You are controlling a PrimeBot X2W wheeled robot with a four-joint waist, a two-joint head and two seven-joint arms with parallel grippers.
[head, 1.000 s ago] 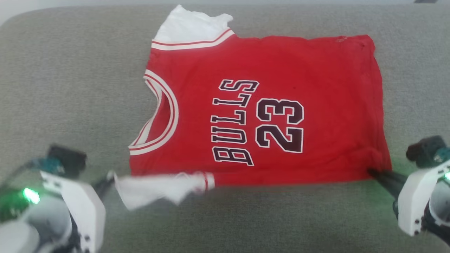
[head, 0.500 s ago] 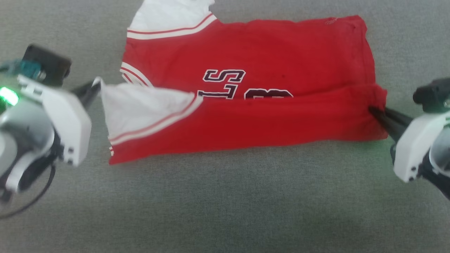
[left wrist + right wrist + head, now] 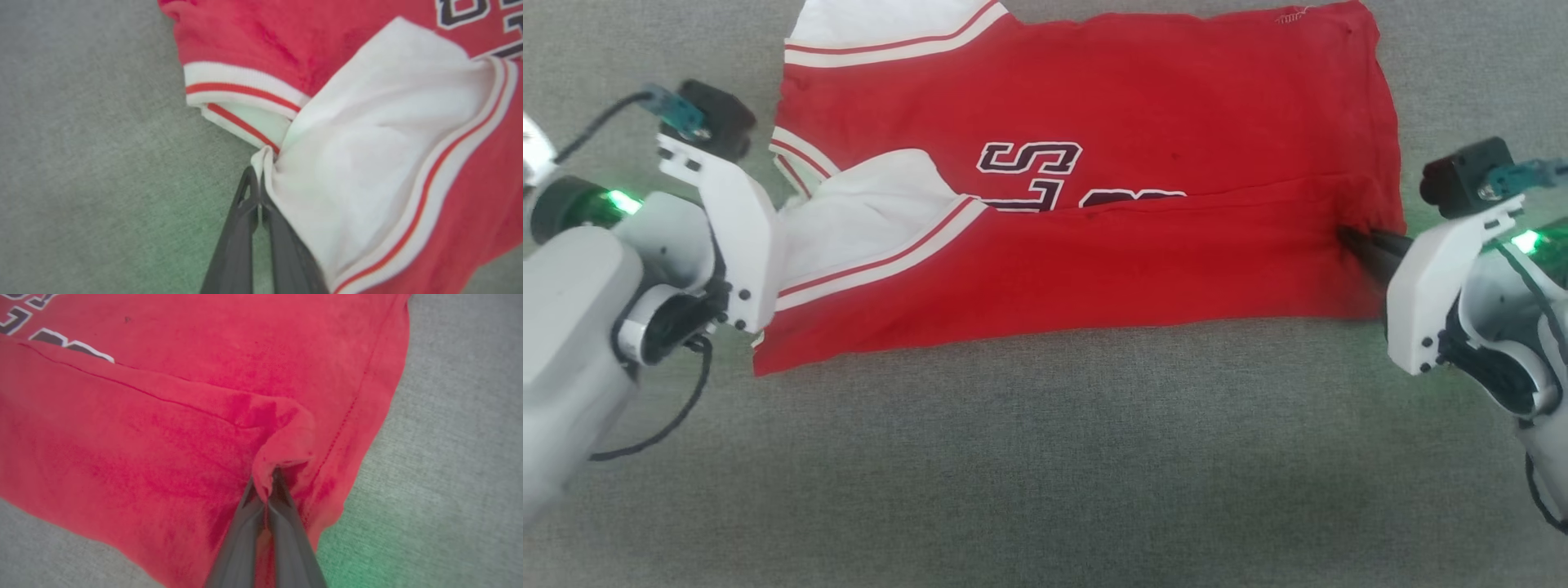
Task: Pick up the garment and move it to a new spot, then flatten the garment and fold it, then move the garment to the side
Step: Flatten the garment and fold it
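The red garment (image 3: 1143, 106) lies spread on a grey cloth surface, its near half folded up over the dark lettering (image 3: 1029, 159). My left gripper (image 3: 258, 173) is shut on the tip of the white sleeve (image 3: 367, 143), at the shirt's left edge by the striped neck trim (image 3: 241, 87). In the head view the left hand's white housing (image 3: 731, 237) hides its fingers. My right gripper (image 3: 271, 477) is shut on a pinched fold of the red hem corner (image 3: 286, 441); its dark fingers (image 3: 1372, 245) meet the shirt's right edge.
Grey fabric surface (image 3: 1045, 457) runs all around the shirt, with open room in front of it. A black cable (image 3: 670, 416) loops down from the left wrist. The far white sleeve (image 3: 874, 24) lies at the top edge.
Both grippers carried the shirt's near edge up and away from me, folding it over the lettering. The left went further in over the shirt. The head camera also dipped.
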